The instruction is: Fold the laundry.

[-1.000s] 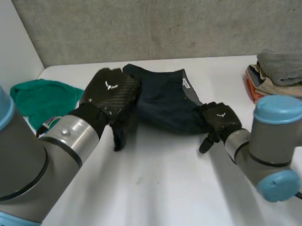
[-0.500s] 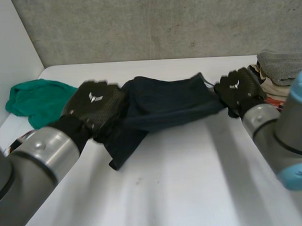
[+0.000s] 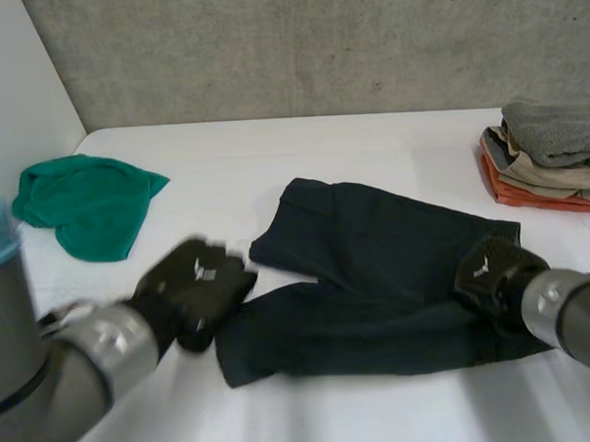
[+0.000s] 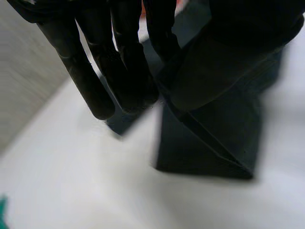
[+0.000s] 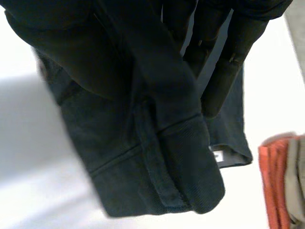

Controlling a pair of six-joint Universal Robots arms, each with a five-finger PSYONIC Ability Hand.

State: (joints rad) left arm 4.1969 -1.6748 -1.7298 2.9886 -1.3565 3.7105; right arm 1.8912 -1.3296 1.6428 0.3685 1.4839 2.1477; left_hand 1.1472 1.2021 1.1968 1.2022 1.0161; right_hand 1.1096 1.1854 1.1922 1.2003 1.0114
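A dark navy garment [image 3: 376, 276], which looks like a pair of shorts, is spread across the middle of the white table [image 3: 272, 153]. My left hand [image 3: 195, 289] is at its near left corner. There the thumb and fingers [image 4: 90, 71] pinch a fold of the dark cloth [image 4: 209, 143]. My right hand [image 3: 493, 271] is at the garment's right end, by the waistband. Its thumb and fingers [image 5: 228, 62] are curled round the hem of the cloth [image 5: 143, 167], which hangs from them.
A crumpled green cloth [image 3: 84, 201] lies at the back left of the table. A stack of folded laundry [image 3: 547, 151], grey over beige over orange, sits at the back right, and its orange edge [image 5: 274, 181] is close to my right hand.
Both hands raised the garment and stretched it between them, then drew it toward the near side, where they now hold its near edge off the table. The right hand closed on its right end.
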